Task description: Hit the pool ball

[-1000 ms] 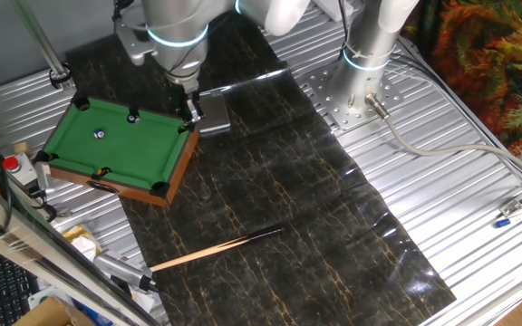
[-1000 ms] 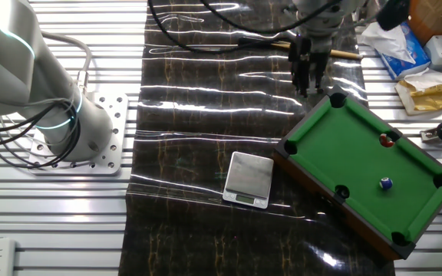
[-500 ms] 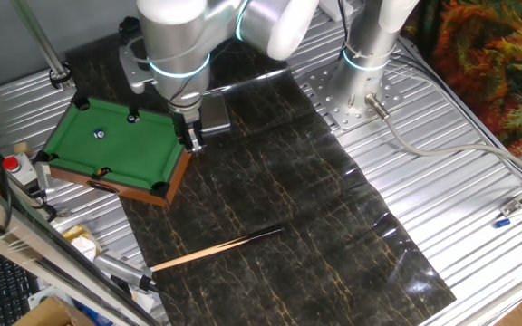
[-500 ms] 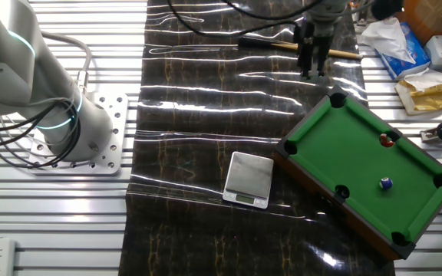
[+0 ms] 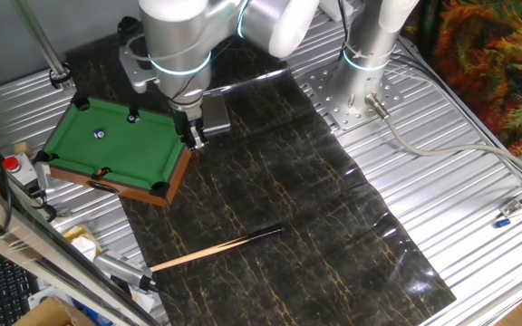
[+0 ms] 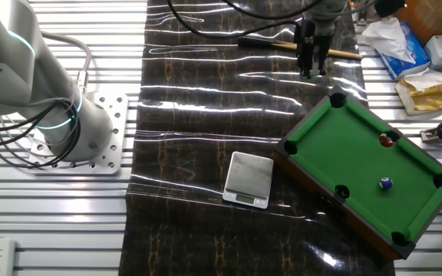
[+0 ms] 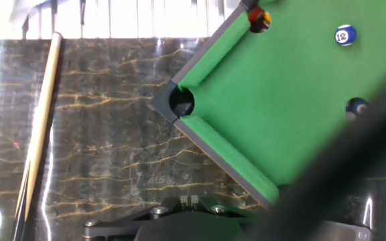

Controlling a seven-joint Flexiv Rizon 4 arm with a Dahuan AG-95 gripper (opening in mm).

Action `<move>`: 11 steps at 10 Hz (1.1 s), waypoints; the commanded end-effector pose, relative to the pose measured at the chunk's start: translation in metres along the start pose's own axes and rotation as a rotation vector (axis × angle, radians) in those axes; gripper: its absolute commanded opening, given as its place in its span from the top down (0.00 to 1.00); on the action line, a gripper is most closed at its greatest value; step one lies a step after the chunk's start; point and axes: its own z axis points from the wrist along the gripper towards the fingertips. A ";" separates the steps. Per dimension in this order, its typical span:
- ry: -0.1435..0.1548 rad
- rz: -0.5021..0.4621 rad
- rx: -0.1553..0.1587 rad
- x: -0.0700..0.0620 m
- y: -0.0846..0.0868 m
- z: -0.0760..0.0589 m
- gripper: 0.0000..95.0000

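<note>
In one fixed view, we see the claw [image 5: 191, 136] hanging over the dark mat [image 5: 288, 199], just past the far right corner of the little pool table [image 5: 116, 149]. Its fingers look close together with nothing between them, but we cannot tell for sure if it is clenched. A blue pool ball [image 5: 99, 134] sits on the green felt, well apart from the claw. An orange ball [image 5: 103, 171] rests by a pocket on the long rail nearer to us. A small silver scale [image 5: 214, 112] lies just behind the claw. The wooden cue stick [image 5: 216, 247] lies flat on the mat, far from the pool table. The metal surface [image 5: 478, 199] shows around the mat. In the other fixed view, we see the claw [image 6: 311, 63] above the mat [image 6: 206, 115], between the cue stick [image 6: 298, 47] and the pool table [image 6: 367, 172]. The blue ball [image 6: 386, 183] sits on the felt near the middle. The orange ball [image 6: 387, 139] sits at a side pocket. The scale [image 6: 250, 179] lies beside the table's long side. In the hand view, we see a table corner pocket [image 7: 181, 102] below, the blue ball [image 7: 344, 35] with a 12 on it, the orange ball [image 7: 259, 19], and the cue stick [image 7: 39, 127] lying at the left.
</note>
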 end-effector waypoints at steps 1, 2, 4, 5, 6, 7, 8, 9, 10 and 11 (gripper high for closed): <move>0.003 -0.007 0.000 -0.001 0.000 0.000 1.00; 0.003 -0.007 0.000 -0.001 0.000 0.000 1.00; 0.018 0.001 -0.009 -0.001 0.000 0.000 1.00; 0.022 0.004 -0.017 -0.001 0.000 0.000 1.00; 0.023 0.010 -0.018 -0.001 0.000 0.000 1.00; 0.026 0.008 -0.017 -0.001 0.000 0.000 1.00; 0.029 0.006 -0.019 -0.001 0.000 0.000 1.00; 0.028 0.000 -0.023 -0.001 0.000 0.000 1.00; 0.025 -0.017 -0.029 -0.001 0.000 0.000 1.00; 0.022 -0.021 -0.044 -0.001 0.000 0.000 1.00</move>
